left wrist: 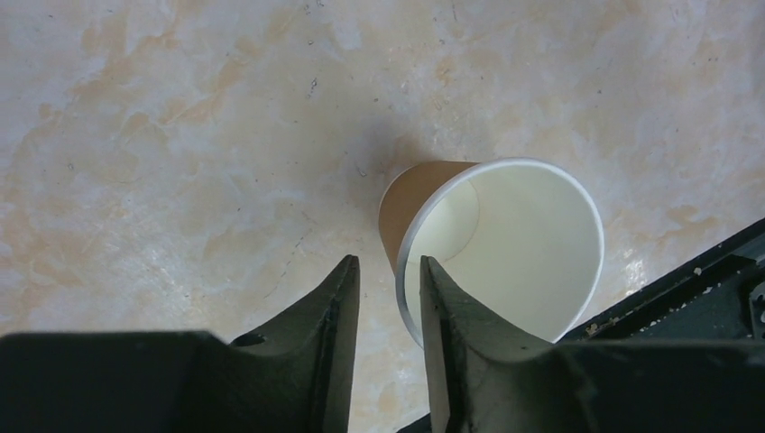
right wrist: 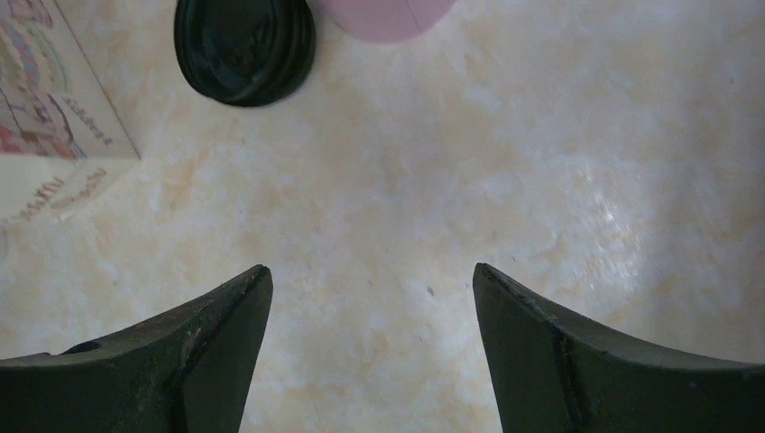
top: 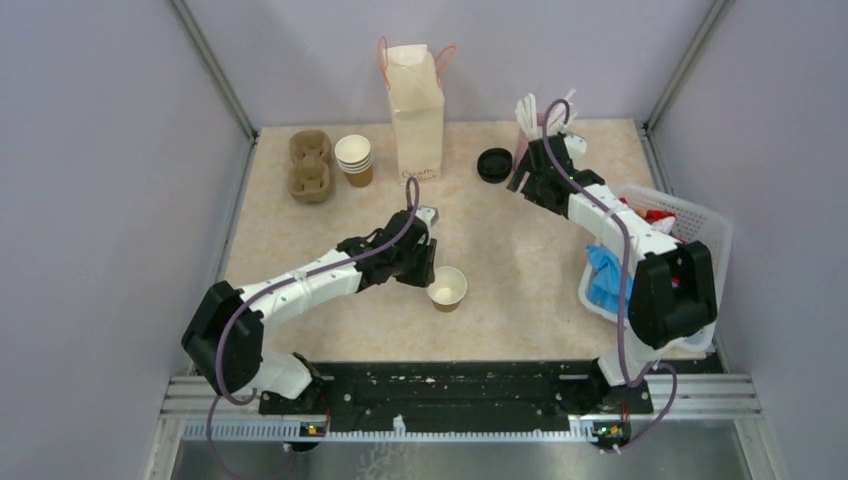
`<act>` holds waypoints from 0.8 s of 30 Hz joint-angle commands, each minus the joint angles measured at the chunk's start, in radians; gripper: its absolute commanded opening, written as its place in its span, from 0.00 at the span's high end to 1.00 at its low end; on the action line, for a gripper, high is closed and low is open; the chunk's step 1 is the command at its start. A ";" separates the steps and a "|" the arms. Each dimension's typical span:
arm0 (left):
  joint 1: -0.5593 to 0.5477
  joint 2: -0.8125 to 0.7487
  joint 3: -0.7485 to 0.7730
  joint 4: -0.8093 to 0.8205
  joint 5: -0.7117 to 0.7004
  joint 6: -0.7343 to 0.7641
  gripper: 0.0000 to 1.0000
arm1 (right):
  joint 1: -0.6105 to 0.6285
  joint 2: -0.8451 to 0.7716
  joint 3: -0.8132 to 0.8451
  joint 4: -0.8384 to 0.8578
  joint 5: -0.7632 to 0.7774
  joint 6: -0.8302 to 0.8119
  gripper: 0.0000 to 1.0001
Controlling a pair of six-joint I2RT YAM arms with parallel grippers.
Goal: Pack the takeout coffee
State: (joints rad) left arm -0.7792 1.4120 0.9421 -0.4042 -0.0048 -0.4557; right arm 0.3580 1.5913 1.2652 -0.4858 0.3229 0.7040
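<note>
The left gripper (left wrist: 388,263), jaws narrowly parted, straddles the near rim of the upright, lidless brown paper cup (left wrist: 501,253) on the surface, releasing it. The right gripper (right wrist: 370,271) is wide open, with the round black plastic lid (right wrist: 244,45) ahead-left.

The paper cup (left wrist: 505,244) is matt outside, smooth inside; the black plastic lid (right wrist: 244,45) looks glossy.

My right gripper (right wrist: 370,271) hangs over the marbled table (right wrist: 505,162) with its dark fingers spread wide. Ahead of it and to the left I see a black lid (right wrist: 244,45). A pink container (right wrist: 383,13) sits just beside the lid, and a printed paper bag (right wrist: 45,135) is further left.
</note>
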 commanded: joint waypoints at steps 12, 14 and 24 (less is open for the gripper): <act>0.003 -0.249 0.177 -0.150 -0.262 0.086 0.09 | 0.038 0.373 0.251 0.341 0.147 0.057 0.25; 0.016 -0.252 0.214 -0.158 -0.285 0.119 0.08 | 0.044 0.405 0.258 0.374 0.166 0.075 0.27; 0.073 -0.228 0.236 -0.136 -0.269 0.186 0.08 | 0.053 0.546 0.380 0.364 0.296 0.144 0.44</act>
State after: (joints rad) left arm -0.7315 1.1778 1.1763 -0.5518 -0.2707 -0.3080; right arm 0.4038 2.1021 1.5517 -0.1421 0.5278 0.8062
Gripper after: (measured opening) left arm 0.922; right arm 0.588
